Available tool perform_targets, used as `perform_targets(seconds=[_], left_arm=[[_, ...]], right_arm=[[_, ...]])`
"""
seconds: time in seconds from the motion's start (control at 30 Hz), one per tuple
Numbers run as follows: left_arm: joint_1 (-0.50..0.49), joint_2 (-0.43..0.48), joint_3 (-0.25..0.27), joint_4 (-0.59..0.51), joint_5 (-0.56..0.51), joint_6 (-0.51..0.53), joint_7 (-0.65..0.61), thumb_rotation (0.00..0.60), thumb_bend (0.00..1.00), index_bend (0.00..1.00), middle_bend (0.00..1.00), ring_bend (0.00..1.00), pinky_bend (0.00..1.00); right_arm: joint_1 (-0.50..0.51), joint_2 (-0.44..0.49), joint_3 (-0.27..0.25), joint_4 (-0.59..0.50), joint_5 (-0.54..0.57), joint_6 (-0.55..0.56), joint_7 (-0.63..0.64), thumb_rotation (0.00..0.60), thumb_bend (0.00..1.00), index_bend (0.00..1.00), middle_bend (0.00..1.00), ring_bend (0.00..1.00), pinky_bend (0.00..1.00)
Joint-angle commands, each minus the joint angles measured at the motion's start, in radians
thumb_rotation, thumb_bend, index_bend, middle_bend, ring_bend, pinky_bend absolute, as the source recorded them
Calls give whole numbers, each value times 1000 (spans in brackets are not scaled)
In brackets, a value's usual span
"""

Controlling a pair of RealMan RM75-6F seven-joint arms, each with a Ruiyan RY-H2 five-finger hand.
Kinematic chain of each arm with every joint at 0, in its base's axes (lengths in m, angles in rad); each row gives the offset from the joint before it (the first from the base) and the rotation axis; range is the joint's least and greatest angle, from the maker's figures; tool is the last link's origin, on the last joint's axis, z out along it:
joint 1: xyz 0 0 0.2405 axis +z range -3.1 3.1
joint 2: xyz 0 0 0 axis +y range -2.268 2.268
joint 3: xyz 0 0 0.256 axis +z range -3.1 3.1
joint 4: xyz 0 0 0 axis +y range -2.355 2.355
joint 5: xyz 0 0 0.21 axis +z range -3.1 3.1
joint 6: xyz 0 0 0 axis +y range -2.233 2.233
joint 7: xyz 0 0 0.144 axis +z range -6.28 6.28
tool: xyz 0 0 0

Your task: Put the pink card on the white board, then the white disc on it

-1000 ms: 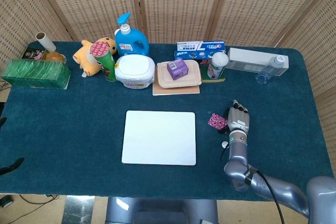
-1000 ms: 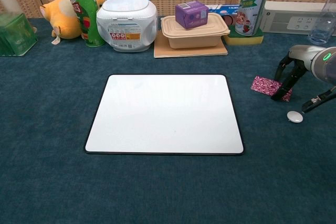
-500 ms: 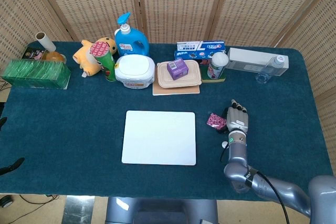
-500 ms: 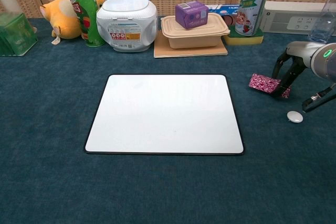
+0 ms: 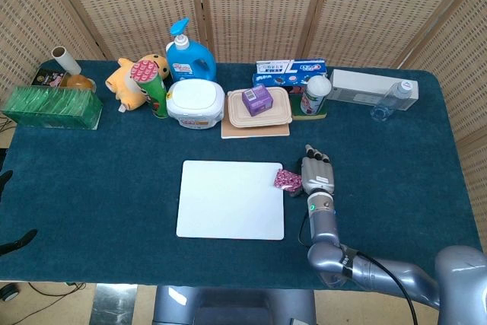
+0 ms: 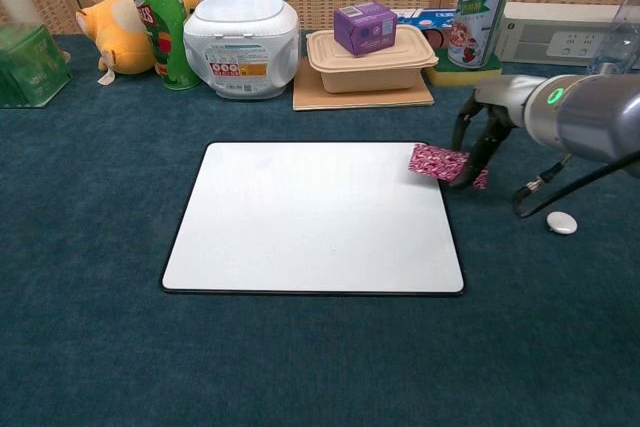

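Observation:
My right hand (image 5: 317, 174) (image 6: 484, 137) holds the pink patterned card (image 5: 288, 180) (image 6: 441, 163) by its right end, just over the right edge of the white board (image 5: 231, 199) (image 6: 310, 215). The card's left end overlaps the board's upper right corner. The white disc (image 6: 561, 222) lies on the blue cloth to the right of the hand, apart from it; the head view hides it. The left hand's fingers appear at the left edge of the head view.
Along the back stand a green Pringles can (image 5: 152, 86), a plush toy (image 5: 131, 78), a blue pump bottle (image 5: 187, 55), a white wipes tub (image 5: 195, 102), a tan food box with a purple carton (image 5: 259, 104), a small can (image 5: 314, 93), a power strip (image 5: 364, 84) and a plastic bottle (image 5: 391, 100).
The right hand has carried the pink card leftward from the cloth to the board's right edge. The white disc has stayed where it was.

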Motion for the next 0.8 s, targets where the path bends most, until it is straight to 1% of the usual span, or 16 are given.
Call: perform_targets(seconds=[0.03, 0.23, 0.37, 0.7, 0.8], left_arm=[[-1, 0, -1, -1, -2, -2, 1, 600, 73, 0, 0, 0, 0], [-4, 1, -3, 3, -10, -9, -4, 600, 73, 0, 0, 0, 0], [-6, 3, -4, 7, -15, -12, -11, 600, 72, 0, 0, 0, 0], [-4, 8, -5, 14, -16, -10, -33, 600, 71, 0, 0, 0, 0], [-3, 9, -4, 16, -16, -8, -37, 600, 72, 0, 0, 0, 0]], right_arm=[[35, -34, 8, -8, 18, 18, -25, 600, 217, 458, 28, 0, 0], [102, -110, 24, 25, 52, 37, -64, 600, 217, 457, 28, 0, 0], [129, -142, 33, 47, 71, 47, -81, 600, 217, 458, 28, 0, 0], [171, -196, 44, 68, 89, 70, -111, 600, 218, 457, 28, 0, 0], [183, -210, 56, 61, 93, 68, -116, 600, 217, 458, 28, 0, 0]])
